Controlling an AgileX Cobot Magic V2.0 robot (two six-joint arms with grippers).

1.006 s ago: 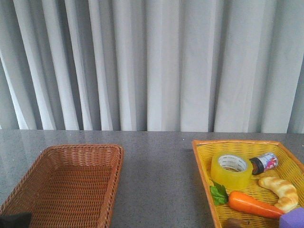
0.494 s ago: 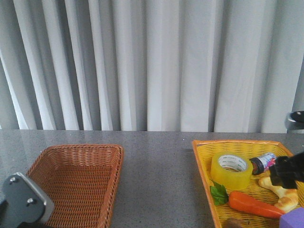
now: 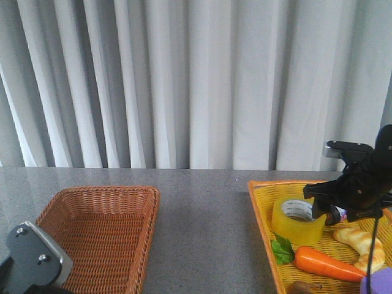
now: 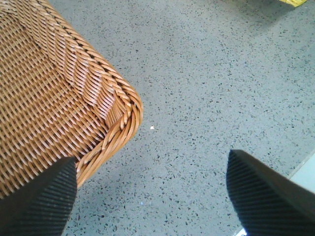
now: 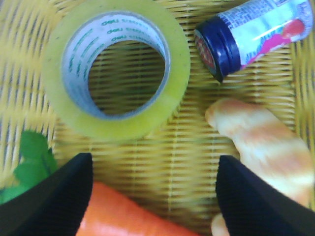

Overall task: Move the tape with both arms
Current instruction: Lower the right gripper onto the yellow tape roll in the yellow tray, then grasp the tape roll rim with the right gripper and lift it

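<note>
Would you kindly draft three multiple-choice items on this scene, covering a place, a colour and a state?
1. Where does the translucent yellow roll of packing tape lie?
A. in the yellow woven tray
B. in the brown wicker basket
C. on the grey table

2. What colour is the small bottle's cap?
A. red
B. dark blue
C. white

3. How is the right end effector?
A. shut on the tape
B. shut on the carrot
C. open above the tray

Answers: 1 A, the front view shows it inside the tray; 2 B, the right wrist view shows it; 3 C, its fingers stand apart, holding nothing.
</note>
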